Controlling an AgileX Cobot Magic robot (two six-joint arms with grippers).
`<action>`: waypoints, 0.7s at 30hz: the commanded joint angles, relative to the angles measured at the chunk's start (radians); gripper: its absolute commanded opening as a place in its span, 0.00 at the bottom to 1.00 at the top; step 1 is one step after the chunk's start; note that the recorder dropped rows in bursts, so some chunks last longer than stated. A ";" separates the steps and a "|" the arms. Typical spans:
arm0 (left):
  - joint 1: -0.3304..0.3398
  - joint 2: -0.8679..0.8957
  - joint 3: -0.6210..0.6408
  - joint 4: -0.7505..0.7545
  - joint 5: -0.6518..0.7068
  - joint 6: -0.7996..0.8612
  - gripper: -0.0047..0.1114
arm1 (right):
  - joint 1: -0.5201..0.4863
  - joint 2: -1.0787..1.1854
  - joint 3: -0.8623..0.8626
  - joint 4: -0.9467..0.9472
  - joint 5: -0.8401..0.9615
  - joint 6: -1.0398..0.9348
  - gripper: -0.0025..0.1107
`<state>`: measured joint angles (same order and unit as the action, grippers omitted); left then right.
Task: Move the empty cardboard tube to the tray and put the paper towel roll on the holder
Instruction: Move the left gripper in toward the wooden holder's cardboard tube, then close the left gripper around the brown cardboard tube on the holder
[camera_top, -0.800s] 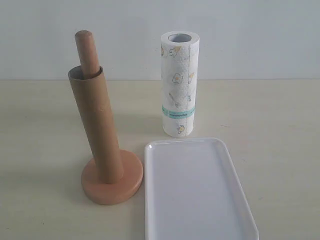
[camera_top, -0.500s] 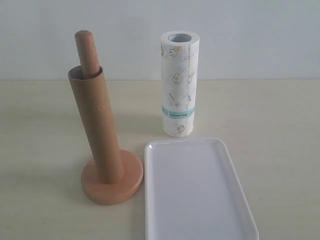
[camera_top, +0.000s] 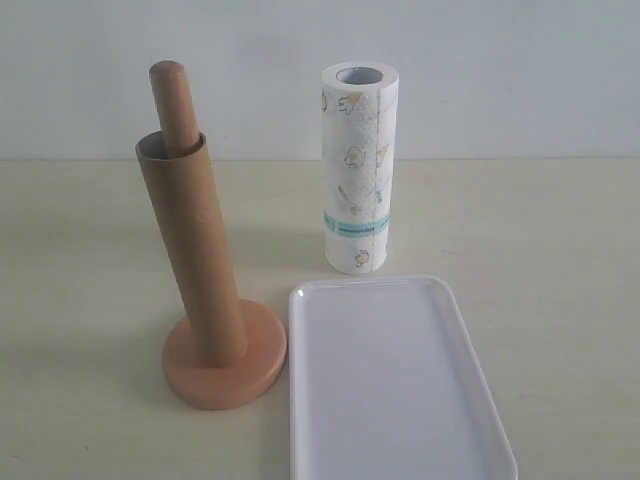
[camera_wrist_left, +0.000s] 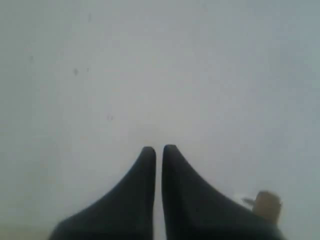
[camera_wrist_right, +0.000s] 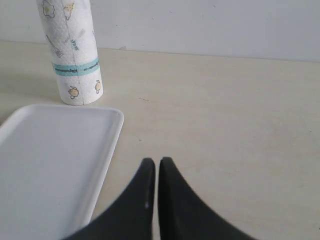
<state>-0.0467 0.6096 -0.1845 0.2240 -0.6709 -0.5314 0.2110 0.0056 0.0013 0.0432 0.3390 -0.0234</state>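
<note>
The empty cardboard tube (camera_top: 192, 250) stands slipped over the dowel of the wooden holder (camera_top: 225, 372), whose rounded top (camera_top: 170, 100) pokes out above it. The paper towel roll (camera_top: 358, 170) stands upright behind the white tray (camera_top: 395, 400); the right wrist view also shows the roll (camera_wrist_right: 75, 60) and the tray (camera_wrist_right: 50, 160). Neither gripper shows in the exterior view. My left gripper (camera_wrist_left: 158, 149) is shut and empty, facing a blank pale surface. My right gripper (camera_wrist_right: 157, 161) is shut and empty, over bare table beside the tray's rim.
A pale wall runs behind the beige table (camera_top: 540, 260). A small tan object (camera_wrist_left: 267, 205) shows at the edge of the left wrist view.
</note>
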 joint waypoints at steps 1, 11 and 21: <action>0.003 0.302 -0.009 0.102 -0.023 -0.069 0.08 | -0.002 -0.006 -0.001 0.000 -0.004 -0.002 0.05; 0.003 0.912 -0.046 0.341 -0.383 0.114 0.08 | -0.002 -0.006 -0.001 0.002 -0.004 -0.002 0.05; 0.003 1.019 -0.069 0.543 -0.550 0.320 0.26 | -0.002 -0.006 -0.001 0.002 -0.004 -0.002 0.05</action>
<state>-0.0467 1.6212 -0.2471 0.7438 -1.1953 -0.2332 0.2110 0.0040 0.0013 0.0432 0.3390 -0.0234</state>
